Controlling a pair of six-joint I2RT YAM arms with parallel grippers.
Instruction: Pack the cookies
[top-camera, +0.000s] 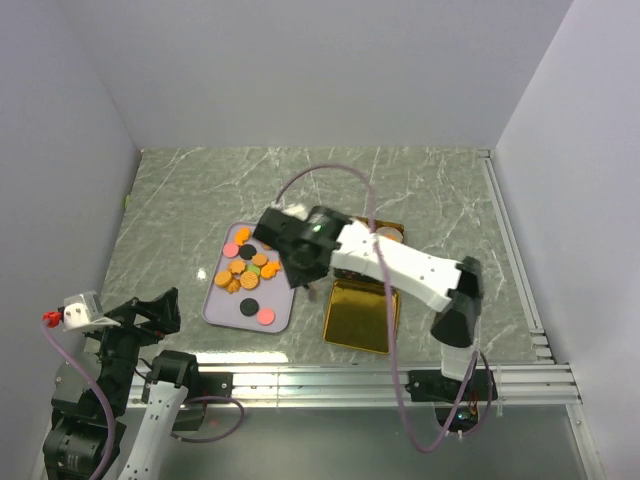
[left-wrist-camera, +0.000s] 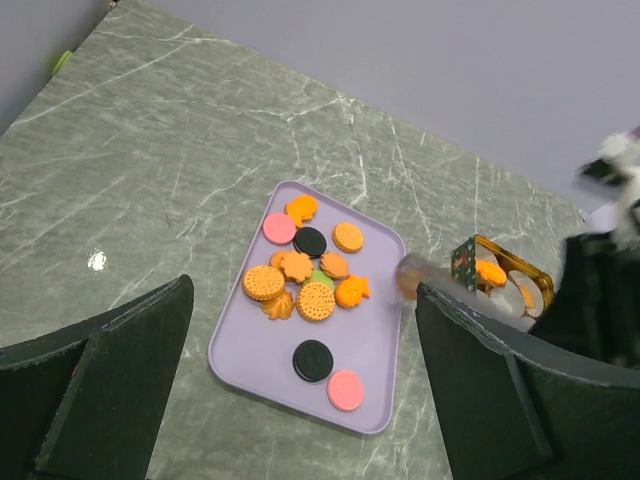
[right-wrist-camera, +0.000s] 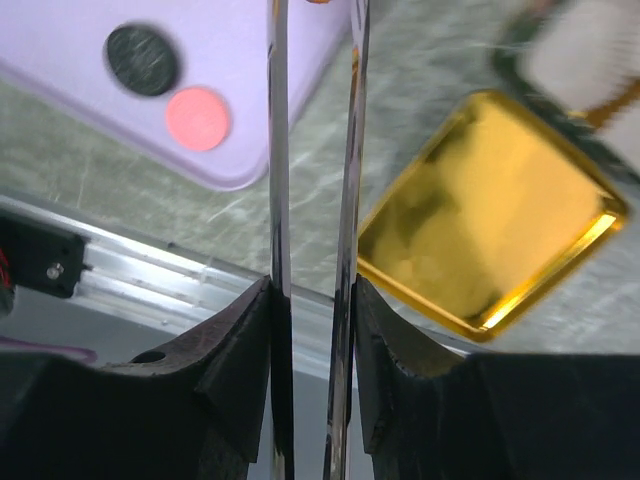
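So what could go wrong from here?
1. The cookies overlap in the middle of the tray, so lifting one may knock its neighbours about.
2. The right gripper has long, thin fingers; a flat disc pinched between them could slip out on the way to the tin.
3. The lid lies beside the tray, so anything dropped might land there instead.

Glossy metal tin (right-wrist-camera: 480, 220); matt cookies (left-wrist-camera: 315, 300); smooth, seemingly plastic tray (left-wrist-camera: 250, 350).

cookies (top-camera: 246, 275) on tray (top-camera: 222, 306), tin (top-camera: 362, 316) right of tray
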